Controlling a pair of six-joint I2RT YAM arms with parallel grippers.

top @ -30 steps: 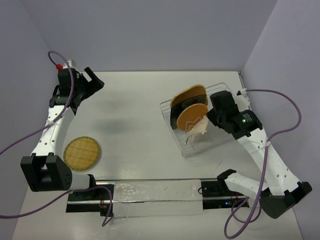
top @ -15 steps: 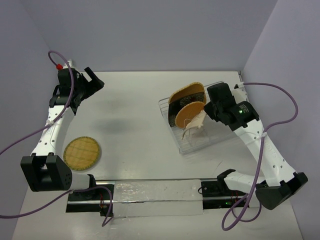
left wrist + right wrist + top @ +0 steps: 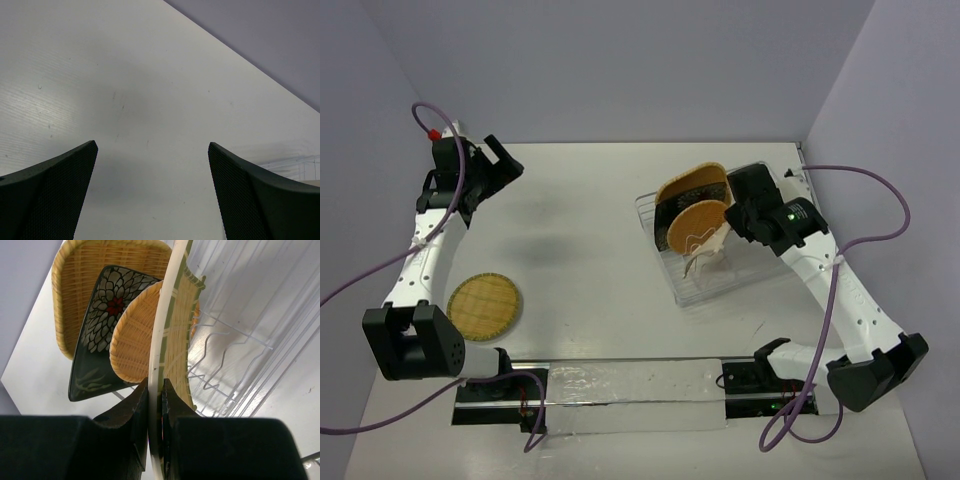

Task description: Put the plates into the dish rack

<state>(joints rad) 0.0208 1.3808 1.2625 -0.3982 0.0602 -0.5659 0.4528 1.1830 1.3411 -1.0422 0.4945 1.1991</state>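
Top external | right fingers (image 3: 131, 412) pinch white-rimmed woven plate (image 3: 161, 330) upright at dish rack (image 3: 740, 275), right of centre, beside three standing plates (image 3: 692, 190) | left fingers (image 3: 50, 192) spread wide, upper left | round woven plate (image 3: 485, 305) flat on table (image 3: 590, 270), lower left

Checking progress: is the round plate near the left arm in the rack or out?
Out: the plate lies flat on the table, apart from the dish rack.

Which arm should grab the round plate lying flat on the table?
The left. The round plate lies on that arm's side of the table, and the left gripper is open and empty. The right gripper is shut on a woven plate at the dish rack.
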